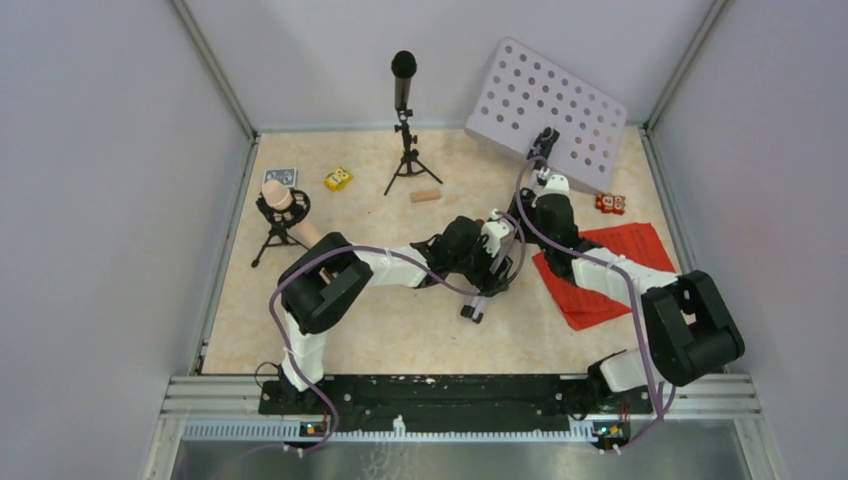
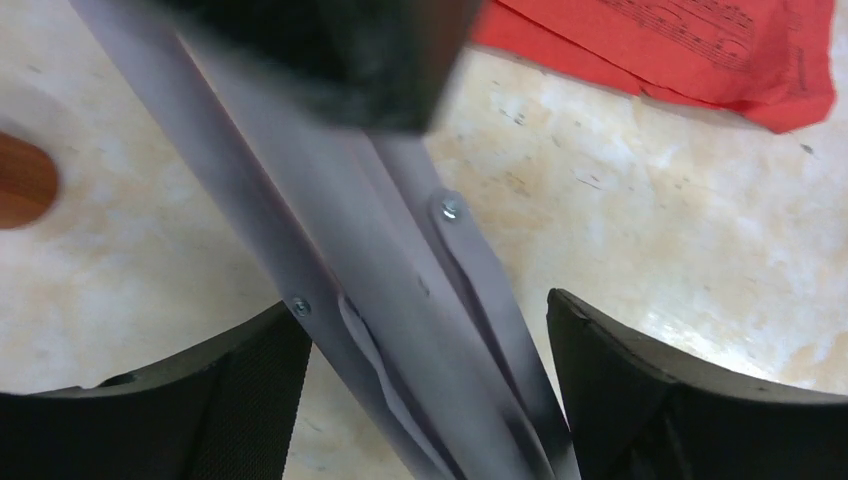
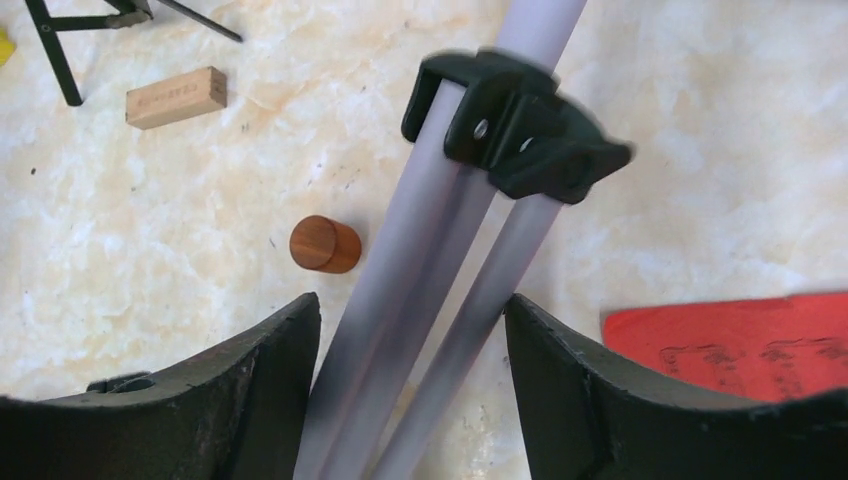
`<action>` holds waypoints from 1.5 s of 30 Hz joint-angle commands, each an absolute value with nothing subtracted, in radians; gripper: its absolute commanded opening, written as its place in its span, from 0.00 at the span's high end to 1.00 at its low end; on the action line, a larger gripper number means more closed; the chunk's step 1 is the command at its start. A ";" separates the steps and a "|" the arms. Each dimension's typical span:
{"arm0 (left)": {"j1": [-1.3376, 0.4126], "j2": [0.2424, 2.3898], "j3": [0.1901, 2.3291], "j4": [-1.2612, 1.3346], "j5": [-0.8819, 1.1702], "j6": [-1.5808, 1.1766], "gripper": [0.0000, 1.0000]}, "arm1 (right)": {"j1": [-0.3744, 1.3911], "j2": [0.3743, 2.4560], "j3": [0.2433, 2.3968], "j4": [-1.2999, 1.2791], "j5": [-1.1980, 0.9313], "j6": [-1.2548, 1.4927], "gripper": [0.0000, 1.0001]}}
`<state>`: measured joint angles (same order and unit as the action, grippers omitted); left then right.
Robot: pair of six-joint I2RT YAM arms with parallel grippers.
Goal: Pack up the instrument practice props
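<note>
The music stand's white perforated desk [image 1: 545, 105] tilts at the back right. Its silver legs [image 2: 400, 300] are folded together and run between both grippers. My left gripper [image 2: 430, 310] is open around the legs low down, and my right gripper [image 3: 412, 305] is open around them just below the black leg collar [image 3: 520, 130]. In the top view the left gripper [image 1: 497, 262] and right gripper [image 1: 540, 200] meet mid-table. Red sheet-music pages [image 1: 610, 265] lie under the right arm. A black microphone [image 1: 403, 75] stands on a small black tripod [image 1: 410, 165]. A beige microphone [image 1: 285, 200] sits on another tripod at the left.
A tan wooden block [image 1: 425, 195], a yellow toy car [image 1: 338, 179] and a red toy car [image 1: 610, 204] lie on the beige table. A brown cylinder [image 3: 325, 244] lies beside the legs. Grey walls close in the table on three sides.
</note>
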<state>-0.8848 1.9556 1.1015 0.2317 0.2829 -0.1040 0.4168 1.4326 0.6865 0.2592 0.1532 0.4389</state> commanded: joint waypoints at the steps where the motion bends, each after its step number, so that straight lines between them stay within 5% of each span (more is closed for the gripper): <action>1: -0.849 1.986 1.129 0.246 0.212 -0.068 0.10 | 0.425 1.302 0.769 0.395 0.093 0.330 0.33; 4: -0.837 1.987 1.125 0.240 0.195 -0.074 0.01 | 0.425 1.284 0.759 0.369 0.084 0.330 0.32; 31: -0.792 1.521 0.923 0.170 0.009 -0.070 0.01 | 0.425 0.834 0.730 -0.096 0.178 0.395 0.28; 45: -0.667 1.134 0.813 -0.049 -0.143 -0.278 0.01 | 0.424 0.884 0.868 -0.520 0.165 0.507 0.15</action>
